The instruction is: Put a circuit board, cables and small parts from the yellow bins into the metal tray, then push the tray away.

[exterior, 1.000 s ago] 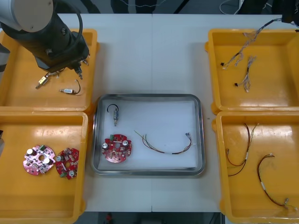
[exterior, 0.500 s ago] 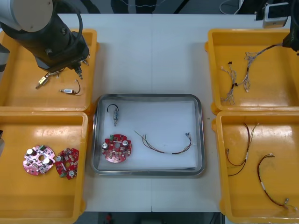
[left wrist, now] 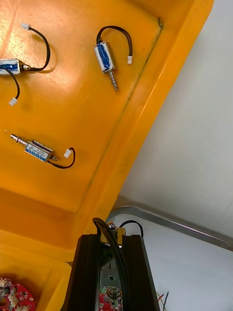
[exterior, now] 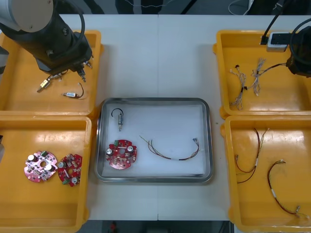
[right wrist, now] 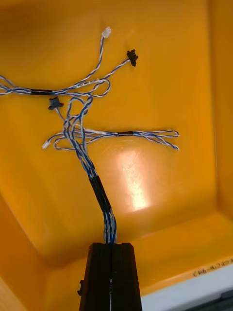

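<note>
Clamping the blue and white cable (right wrist: pixel 101 193) in its fingers (right wrist: pixel 99 272), your right gripper (right wrist: pixel 111 245) hangs beyond the metal tray (exterior: pixel 154 100), right side. Left gripper (left wrist: pixel 110 238) parked beyond the tray's left corner; it seems to hold a small black-wired part.

1. Front camera: high, facing steeply down on the whole table (exterior: pixel 158 58).
2. Right wrist camera: close over far right bin (right wrist: pixel 160 184), shared with front.
3. Left wrist camera: close over far left bin (left wrist: pixel 63 112) and tray (left wrist: pixel 160 221) corner.
</note>
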Robot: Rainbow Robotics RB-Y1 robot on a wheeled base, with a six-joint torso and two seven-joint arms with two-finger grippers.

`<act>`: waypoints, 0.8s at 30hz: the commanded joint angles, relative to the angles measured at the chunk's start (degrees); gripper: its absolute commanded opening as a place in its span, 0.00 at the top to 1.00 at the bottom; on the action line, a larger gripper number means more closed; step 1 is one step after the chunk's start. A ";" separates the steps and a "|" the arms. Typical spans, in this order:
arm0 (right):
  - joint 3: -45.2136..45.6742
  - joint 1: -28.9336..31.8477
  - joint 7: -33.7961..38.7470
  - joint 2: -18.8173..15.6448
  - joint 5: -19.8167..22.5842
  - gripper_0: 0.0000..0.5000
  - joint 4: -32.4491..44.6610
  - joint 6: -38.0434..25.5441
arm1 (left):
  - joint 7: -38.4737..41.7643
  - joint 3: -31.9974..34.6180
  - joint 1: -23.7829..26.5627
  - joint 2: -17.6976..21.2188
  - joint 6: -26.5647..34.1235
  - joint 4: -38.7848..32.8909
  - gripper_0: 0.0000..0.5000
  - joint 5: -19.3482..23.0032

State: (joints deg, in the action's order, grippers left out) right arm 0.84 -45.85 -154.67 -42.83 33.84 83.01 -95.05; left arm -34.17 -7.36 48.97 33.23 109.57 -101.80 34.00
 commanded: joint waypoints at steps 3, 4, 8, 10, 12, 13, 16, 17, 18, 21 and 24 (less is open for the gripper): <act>1.88 -0.29 -0.33 0.11 -0.44 1.00 -1.09 0.48 | 4.99 1.73 -0.45 -0.27 0.43 -1.91 1.00 0.62; 1.88 -0.29 -0.33 0.11 -0.44 1.00 -1.09 0.48 | 4.99 1.73 -0.45 -0.27 0.43 -1.91 1.00 0.62; 2.14 -2.58 -0.33 -0.68 -0.09 1.00 -1.09 -3.91 | 4.99 1.73 -0.45 -0.27 0.43 -1.82 1.00 0.71; 2.14 -3.99 -0.33 -0.68 -0.17 1.00 -1.09 -6.64 | 4.99 1.73 -0.45 -0.18 0.43 -1.91 1.00 0.71; 2.14 -5.48 -0.33 -0.77 0.09 1.00 -1.09 -9.62 | 4.99 1.82 -0.45 -0.27 0.43 -1.82 0.99 0.80; 2.32 -5.92 -0.33 -0.77 0.09 1.00 -1.01 -10.41 | 4.99 1.82 -0.45 -0.27 0.43 -1.91 1.00 0.80; 3.11 -8.38 -0.33 -0.77 0.53 1.00 -1.01 -14.95 | 4.82 1.91 -0.45 -0.27 0.43 -1.91 1.00 0.89; 3.46 -9.35 -0.33 -0.77 0.79 1.00 -1.01 -14.95 | 4.82 2.00 -0.37 -0.27 0.43 -1.91 1.00 0.89; 3.55 -9.61 -0.33 -0.77 0.88 1.00 -1.01 -14.95 | 4.82 2.00 -0.45 -0.27 0.43 -1.91 1.00 0.89; 3.81 -11.63 -0.33 -0.77 1.76 1.00 -1.01 -14.95 | 4.82 2.00 -0.45 -0.18 0.43 -1.91 1.00 0.89; 3.73 -12.95 -0.33 -0.68 2.46 1.00 -1.01 -14.95 | 4.82 2.08 -0.45 -0.10 0.43 -1.91 1.00 0.98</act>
State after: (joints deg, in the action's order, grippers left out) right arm 2.87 -54.66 -154.67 -42.61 35.37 81.15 -109.70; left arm -34.17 -7.32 48.82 33.23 109.57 -101.84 34.43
